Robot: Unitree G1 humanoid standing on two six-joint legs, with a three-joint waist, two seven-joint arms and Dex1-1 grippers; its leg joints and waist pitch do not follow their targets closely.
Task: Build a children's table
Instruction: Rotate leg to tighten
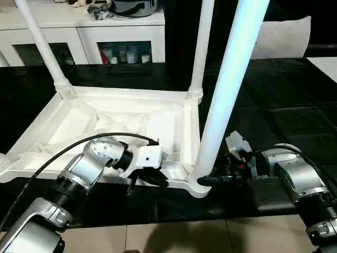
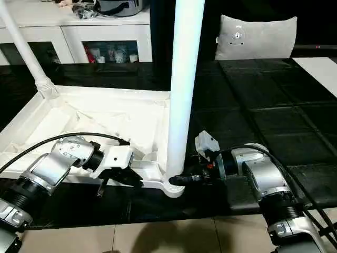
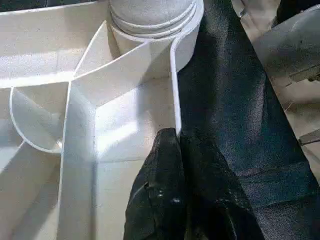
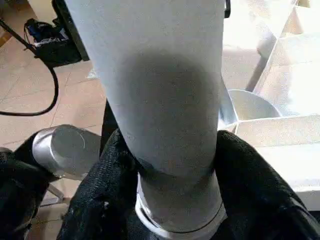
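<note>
The children's table lies upside down on a black mat, its ribbed top facing up. One leg stands in the near right corner socket. Two more legs rise from the far corners. My left gripper is shut on the thin front rim of the top, just left of that socket. My right gripper reaches in from the right at the base of the near leg. Its black fingers press against both sides of the leg.
A white cabinet with glass doors stands at the back. A grey pillow leans at the back right. The black mat stretches to the right, and tiled floor runs along the front edge. A black cable arcs above my left arm.
</note>
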